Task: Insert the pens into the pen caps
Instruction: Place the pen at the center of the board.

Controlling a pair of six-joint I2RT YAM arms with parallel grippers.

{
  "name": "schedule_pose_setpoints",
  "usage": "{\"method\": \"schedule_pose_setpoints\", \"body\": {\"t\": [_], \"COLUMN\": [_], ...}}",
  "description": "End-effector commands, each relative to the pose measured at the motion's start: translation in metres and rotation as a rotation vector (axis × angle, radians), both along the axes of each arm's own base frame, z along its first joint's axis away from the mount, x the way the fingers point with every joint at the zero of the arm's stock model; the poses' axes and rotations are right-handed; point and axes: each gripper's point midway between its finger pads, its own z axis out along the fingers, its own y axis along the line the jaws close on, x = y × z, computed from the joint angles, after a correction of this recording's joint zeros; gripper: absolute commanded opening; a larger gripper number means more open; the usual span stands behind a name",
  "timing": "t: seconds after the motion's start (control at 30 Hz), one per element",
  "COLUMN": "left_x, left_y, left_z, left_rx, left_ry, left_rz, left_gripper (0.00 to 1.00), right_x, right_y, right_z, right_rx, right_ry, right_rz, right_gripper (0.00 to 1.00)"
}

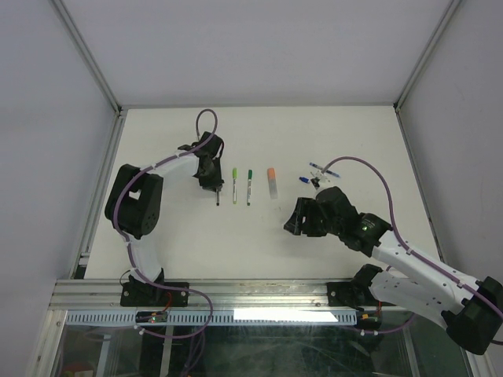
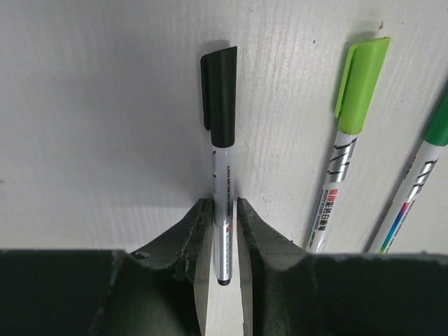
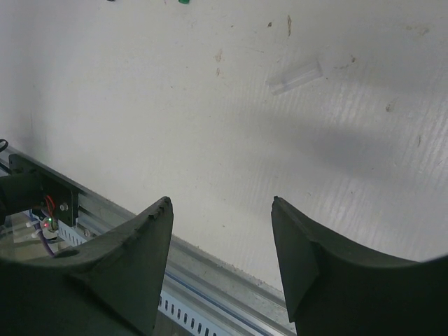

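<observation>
A pen point(image 2: 222, 182) with a silver barrel and a black cap point(image 2: 220, 94) pushed on lies flat on the table. My left gripper point(image 2: 224, 203) straddles its rear end, jaws nearly closed, with a sliver of gap on the right side. From above, that gripper point(image 1: 214, 187) is over the leftmost pen point(image 1: 217, 198). To its right lie a lime-capped pen point(image 1: 234, 184), a green-capped pen point(image 1: 249, 186) and an orange-capped pale one point(image 1: 272, 182). A slim blue pen and a short blue cap lie further right. My right gripper point(image 1: 295, 224) hovers open and empty over bare table.
The lime cap point(image 2: 360, 84) and green-capped pen point(image 2: 439, 126) lie close on the right of my left fingers. A pale translucent tube point(image 3: 295, 77) shows ahead of my right gripper point(image 3: 220, 203). The metal rail point(image 3: 231, 280) at the table's near edge runs below it.
</observation>
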Motion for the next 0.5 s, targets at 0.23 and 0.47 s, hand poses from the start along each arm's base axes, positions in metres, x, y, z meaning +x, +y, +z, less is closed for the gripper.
{"method": "schedule_pose_setpoints", "body": {"t": [0.23,0.47], "left_x": [0.018,-0.004], "left_y": [-0.01,-0.006], "left_z": [0.086,0.152], "left_rx": [-0.112,-0.169], "left_ry": [-0.202,-0.363], "left_rz": [-0.028,-0.136], "left_gripper": [0.32,0.37], "right_x": [0.014,0.032], "right_y": [-0.005,-0.012], "right_z": [0.038,0.056], "right_rx": [-0.001,-0.126], "right_ry": [-0.083,-0.115], "right_rz": [-0.044,-0.049], "right_gripper": [0.61,0.62]}}
